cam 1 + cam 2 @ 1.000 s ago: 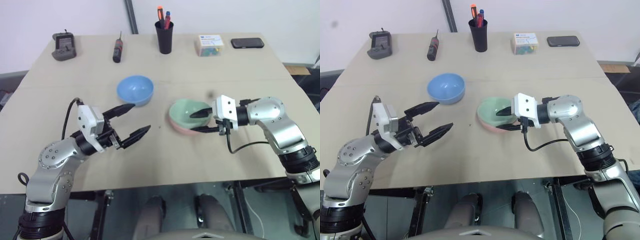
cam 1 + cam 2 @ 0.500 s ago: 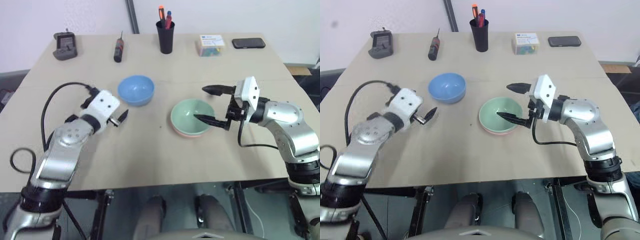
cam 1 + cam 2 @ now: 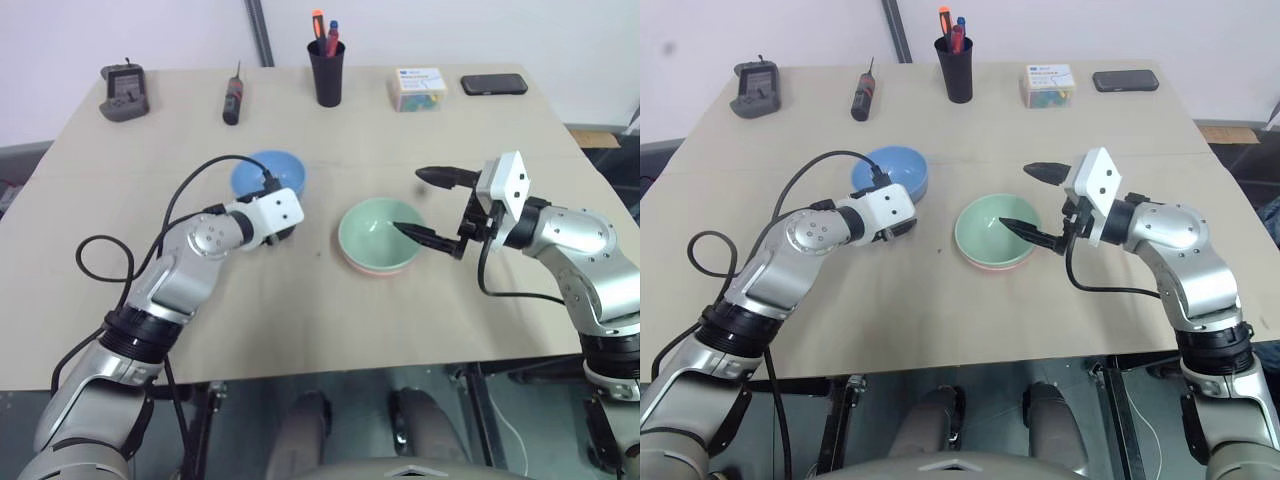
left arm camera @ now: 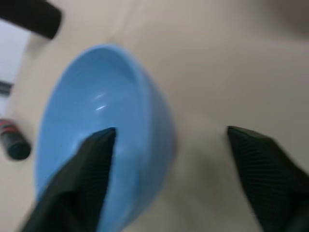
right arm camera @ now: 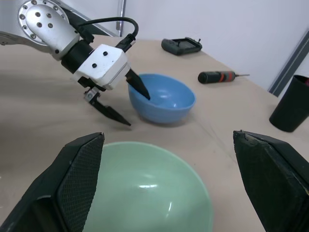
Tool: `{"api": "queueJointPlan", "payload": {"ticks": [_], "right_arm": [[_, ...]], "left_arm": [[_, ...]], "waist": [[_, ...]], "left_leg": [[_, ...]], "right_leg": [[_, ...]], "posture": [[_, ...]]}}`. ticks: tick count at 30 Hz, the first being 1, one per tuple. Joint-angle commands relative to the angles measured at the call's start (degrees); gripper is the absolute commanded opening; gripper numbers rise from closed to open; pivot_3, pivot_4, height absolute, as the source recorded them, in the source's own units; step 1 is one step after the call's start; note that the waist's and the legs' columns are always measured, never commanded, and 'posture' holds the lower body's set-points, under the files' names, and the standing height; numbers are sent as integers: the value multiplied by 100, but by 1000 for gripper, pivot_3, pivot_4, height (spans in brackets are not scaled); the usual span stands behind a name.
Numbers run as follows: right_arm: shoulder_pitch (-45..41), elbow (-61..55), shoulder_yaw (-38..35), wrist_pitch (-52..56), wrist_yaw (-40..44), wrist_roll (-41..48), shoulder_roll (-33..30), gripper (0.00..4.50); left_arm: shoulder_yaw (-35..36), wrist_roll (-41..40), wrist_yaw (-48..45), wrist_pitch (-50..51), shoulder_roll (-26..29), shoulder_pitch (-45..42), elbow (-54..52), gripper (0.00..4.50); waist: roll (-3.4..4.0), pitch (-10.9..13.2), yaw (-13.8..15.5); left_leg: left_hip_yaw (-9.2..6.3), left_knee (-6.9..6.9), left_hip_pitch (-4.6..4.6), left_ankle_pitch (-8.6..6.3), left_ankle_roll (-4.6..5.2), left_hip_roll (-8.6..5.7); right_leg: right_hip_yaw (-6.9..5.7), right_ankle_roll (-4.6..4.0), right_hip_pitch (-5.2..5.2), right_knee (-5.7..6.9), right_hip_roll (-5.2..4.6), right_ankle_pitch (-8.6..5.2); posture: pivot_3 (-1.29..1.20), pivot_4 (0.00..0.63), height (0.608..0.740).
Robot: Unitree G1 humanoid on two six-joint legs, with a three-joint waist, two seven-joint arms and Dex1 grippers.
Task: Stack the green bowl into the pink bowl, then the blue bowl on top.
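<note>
Straddling the blue bowl's [image 4: 104, 140] rim, the left gripper [image 5: 123, 103] is spread for pinching; the right gripper [image 3: 432, 205], spread, is parked beside the green bowl [image 3: 378, 230] nested in the pink bowl [image 3: 372, 268].

You have three bowls: one blue bowl [image 3: 268, 178], one green bowl [image 3: 378, 232], one pink bowl [image 3: 375, 268]; two grippers: left gripper [image 5: 121, 104], right gripper [image 3: 428, 205].

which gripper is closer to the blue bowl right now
Left. The left gripper straddles the blue bowl's rim, one finger inside; the right gripper hangs open over the green bowl.
</note>
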Motion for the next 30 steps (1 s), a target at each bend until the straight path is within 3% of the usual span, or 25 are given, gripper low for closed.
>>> {"api": "queueJointPlan", "payload": {"ticks": [1, 4, 5, 12, 17, 21, 25, 28, 30], "right_arm": [[105, -382, -235, 14, -154, 65, -93, 4500], [187, -441, -269, 26, -220, 75, -119, 4500], [212, -440, -285, 11, -238, 66, -131, 4500], [454, -472, -424, -67, -342, 20, -257, 4500], [969, -648, -759, -37, -484, 23, -422, 4500], [1774, -1072, -1244, 34, -550, 4, -698, 4500], [2365, -1475, -1702, 177, -663, 199, -829, 4500], [2843, -1706, -2086, 249, -647, 269, -911, 4500], [3132, -1794, -2412, 248, -584, 403, -930, 4500]], "left_arm": [[129, 100, -129, -148, -32, -205, 67, 1577], [195, 72, -232, -160, -72, -226, 74, 198], [226, 21, -301, -151, -90, -228, 49, 46], [664, -565, -800, -49, -109, -157, -555, 46], [1335, -1994, -1057, 15, -930, -444, -1481, 46], [1318, -2832, -1716, 190, -1020, -599, -2008, 46], [1081, -2909, -2159, -109, -895, -574, -1864, 46], [946, -2959, -2416, -270, -919, -581, -1723, 967], [880, -2915, -2520, -402, -905, -618, -1613, 1810]], "waist": [[0, 0, 7], [0, 0, 9], [-1, 0, 9], [-1, 1, 10], [-5, 2, 114], [-2, 1, 128], [-2, 1, 108], [-2, 1, 109], [-3, 1, 129]], "left_leg": [[-1, 0, -1, 0, 0, 0], [0, 2, -1, 0, 0, -1], [0, 3, -1, 0, 0, -1], [-1, 4, -4, 0, 0, 0], [-9, 11, -12, 0, 0, -1], [-6, 15, -11, 0, 0, -2], [5, 12, 0, 0, 0, -1], [11, 14, 12, 0, 1, 0], [6, 15, 15, 0, 1, 0]], "right_leg": [[-1, 0, 0, 0, 0, 0], [0, 0, 1, 1, -1, 0], [0, 0, 1, 1, -1, 0], [-1, 0, 0, 1, -1, 0], [-8, 0, 1, -2, -3, 0], [-6, 1, 2, -1, -4, 0], [4, 1, 5, 3, -1, 0], [11, 2, 7, 14, 2, 0], [8, 2, 10, 19, 4, -1]], "posture": [[0, 150, 740], [0, 150, 740], [0, 150, 740], [0, 150, 740], [0, 150, 740], [0, 150, 740], [0, 150, 740], [0, 150, 740], [0, 150, 740]]}}
